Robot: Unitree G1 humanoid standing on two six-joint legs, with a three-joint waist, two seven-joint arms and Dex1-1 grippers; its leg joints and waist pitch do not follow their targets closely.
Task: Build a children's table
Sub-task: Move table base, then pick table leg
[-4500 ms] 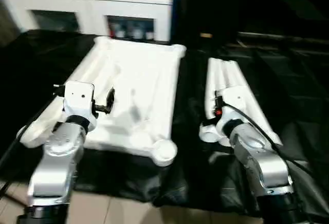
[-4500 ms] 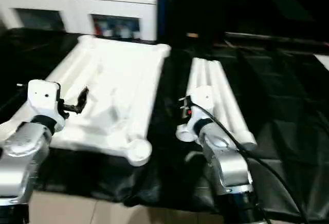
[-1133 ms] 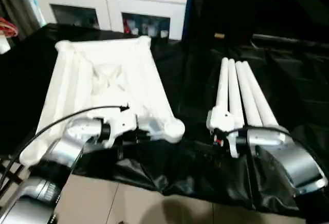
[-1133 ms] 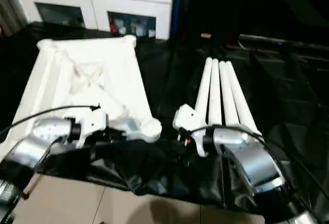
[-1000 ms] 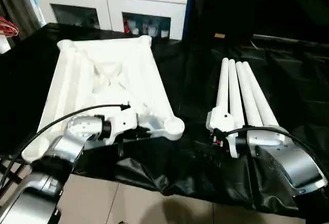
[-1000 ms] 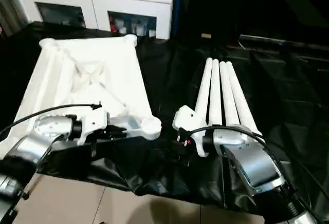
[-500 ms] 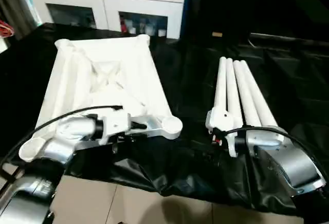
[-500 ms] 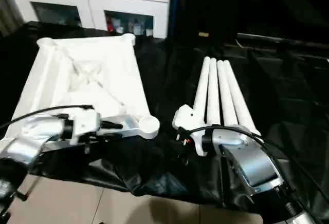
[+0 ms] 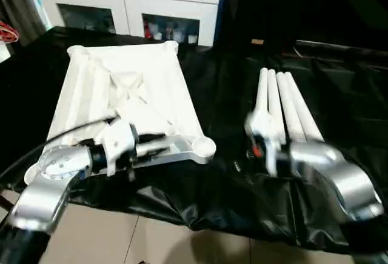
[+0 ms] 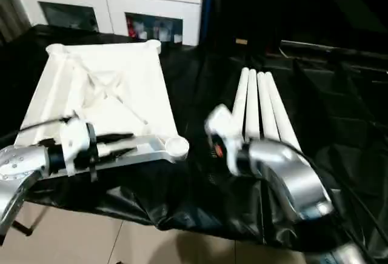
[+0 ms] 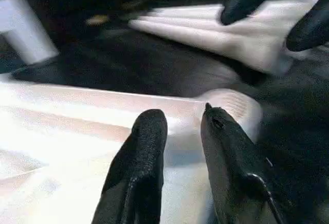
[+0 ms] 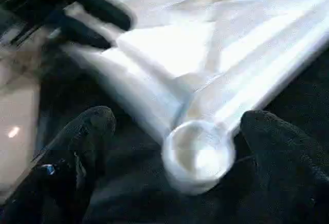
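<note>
Legs lie beside tabletop; right wrist view reveals corner socket.

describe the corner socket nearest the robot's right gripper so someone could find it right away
Start at the white table top lying ribbed side up on the black cloth. Follow its near edge toward the bundle of legs. The corner socket is the round open cup ending that edge.

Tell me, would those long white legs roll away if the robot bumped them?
Probably a bit. The four legs are round and lie loose side by side on the black cloth, so a nudge could roll them. They are evenly thick, so they would likely roll straight rather than curve. The wrinkly cloth may slow them.
</note>
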